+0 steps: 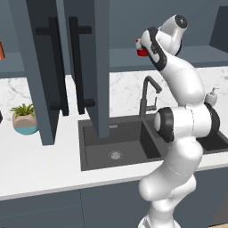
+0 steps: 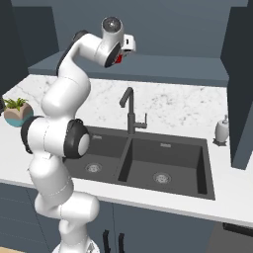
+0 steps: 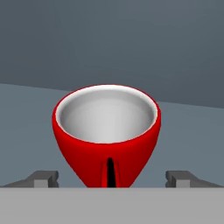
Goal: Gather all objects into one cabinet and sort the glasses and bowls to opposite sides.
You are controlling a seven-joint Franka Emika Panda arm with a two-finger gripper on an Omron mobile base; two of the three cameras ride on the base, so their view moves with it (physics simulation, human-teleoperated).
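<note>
A glossy red cup (image 3: 107, 131) with a pale inside and a dark mark on its front stands upright on the cabinet's grey-blue shelf (image 3: 192, 131). My gripper (image 3: 112, 177) is open around it. The dark fingertips (image 3: 43, 178) sit low on either side and stay apart from the cup's wall. In the left base view the arm reaches up to the shelf (image 1: 124, 58), and the red cup (image 1: 141, 49) peeks out beside the hand. The right base view has the red cup (image 2: 117, 59) just under the hand. The cabinet's doors (image 1: 42, 71) hang open at the left. The bowl is out of view.
A dark double sink (image 1: 116, 144) with a tall faucet (image 1: 147, 95) lies below the arm. A potted plant (image 1: 24, 121) stands on the marble counter at the left, a soap dispenser (image 2: 222, 131) at the right. A coral-orange sliver (image 1: 1, 51) shows at the left edge.
</note>
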